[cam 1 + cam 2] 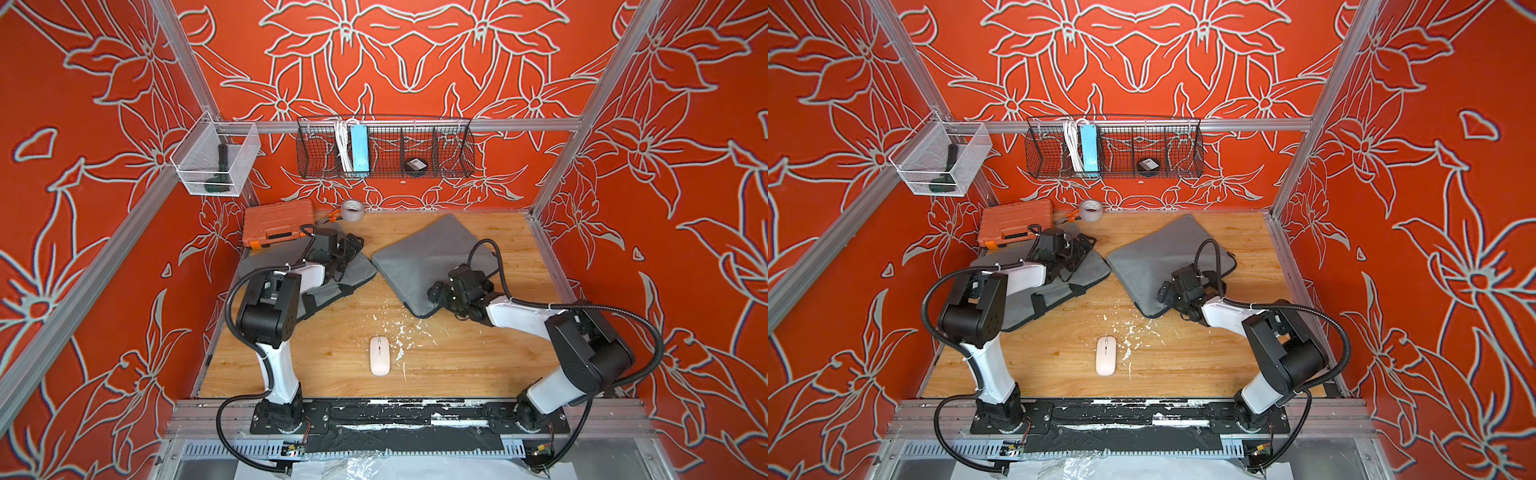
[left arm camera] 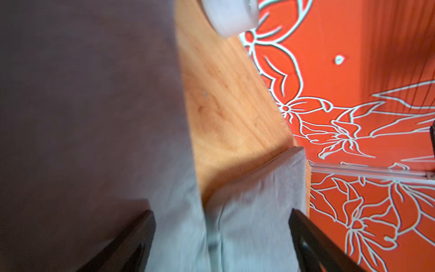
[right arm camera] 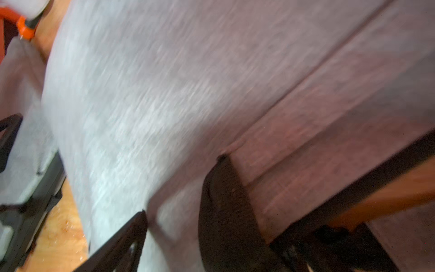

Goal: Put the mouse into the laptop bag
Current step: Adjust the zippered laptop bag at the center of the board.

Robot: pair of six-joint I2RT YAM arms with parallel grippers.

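The mouse [image 1: 379, 355] lay on the near middle of the wooden table [image 1: 478, 365], well apart from both grippers, with white flecks [image 1: 400, 338] scattered just to its right. We judged it light, stiff and smooth-shelled, probably slippery on its domed top, so we would take it across its two long sides near the middle, with the jaws kept low. We could read no brand on it.

Beyond it lay the right grey bag [image 1: 428, 249] and the left grey bag [image 1: 359, 272], the latter with black straps; we could not tell which was meant. The right gripper [image 1: 441, 296] hovered over the near corner of the right grey bag, jaws apart and clamped on nothing we could see. The left gripper [image 1: 352, 246] hung over the left grey bag, likewise spread wide.

Farther off were an orange case [image 1: 277, 222], a tape roll [image 1: 352, 210] and a wire basket [image 1: 453, 166] on the far wall. The label on a black item [image 1: 415, 165] in it was too small to read.
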